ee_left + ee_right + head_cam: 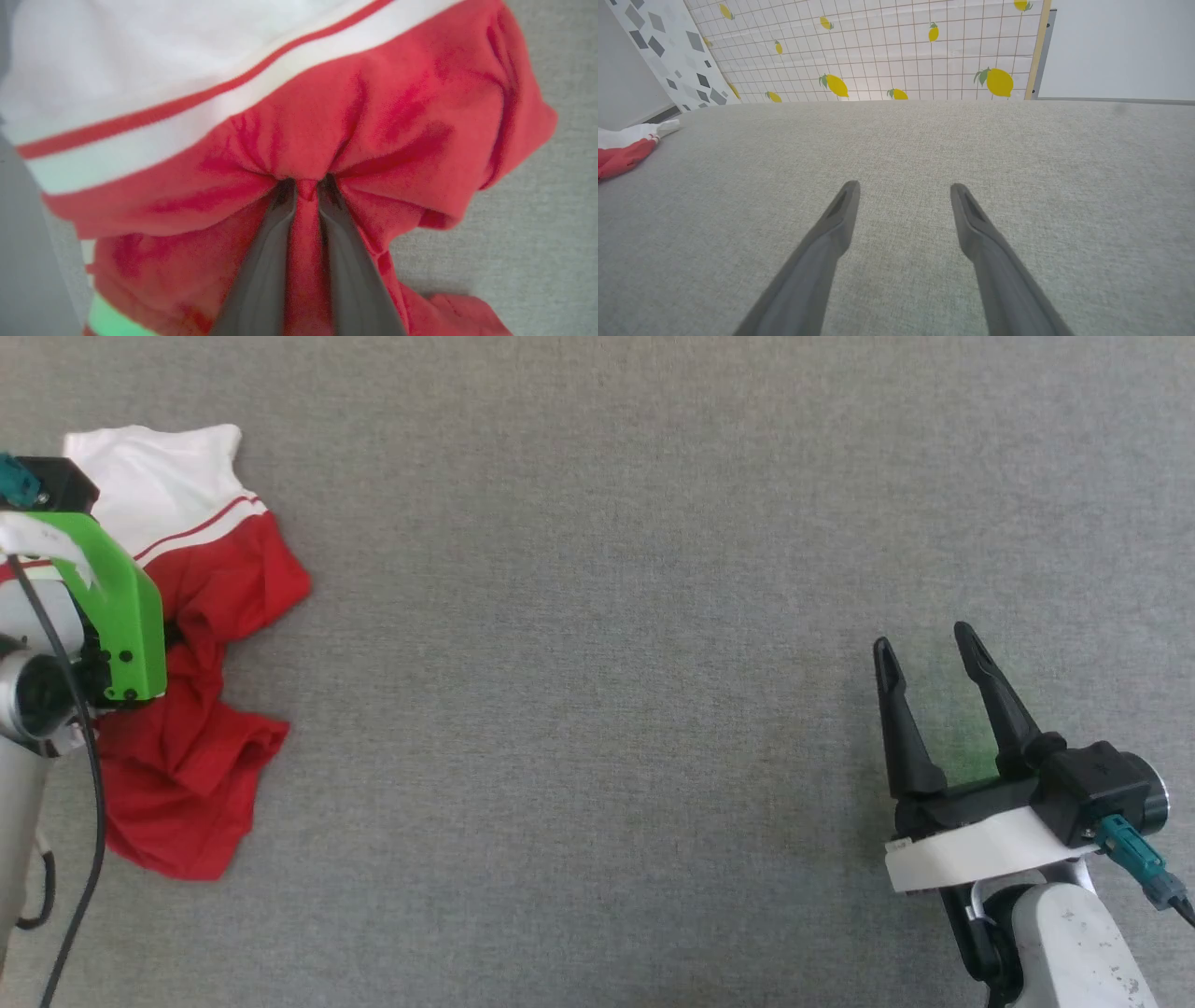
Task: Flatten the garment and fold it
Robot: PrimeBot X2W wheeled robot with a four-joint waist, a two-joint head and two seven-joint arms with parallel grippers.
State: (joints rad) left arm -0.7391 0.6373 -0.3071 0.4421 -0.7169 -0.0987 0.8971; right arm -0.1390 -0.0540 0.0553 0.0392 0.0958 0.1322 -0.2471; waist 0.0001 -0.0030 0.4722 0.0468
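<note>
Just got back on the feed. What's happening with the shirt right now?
The left gripper pinches a ridge of red cloth on the garment. The garment lies crumpled at the robot's left on the grey surface, with a white sleeve showing, and it is not yet flattened. The right gripper hangs open over bare surface at the right, well apart from the garment and holding nothing.
</note>
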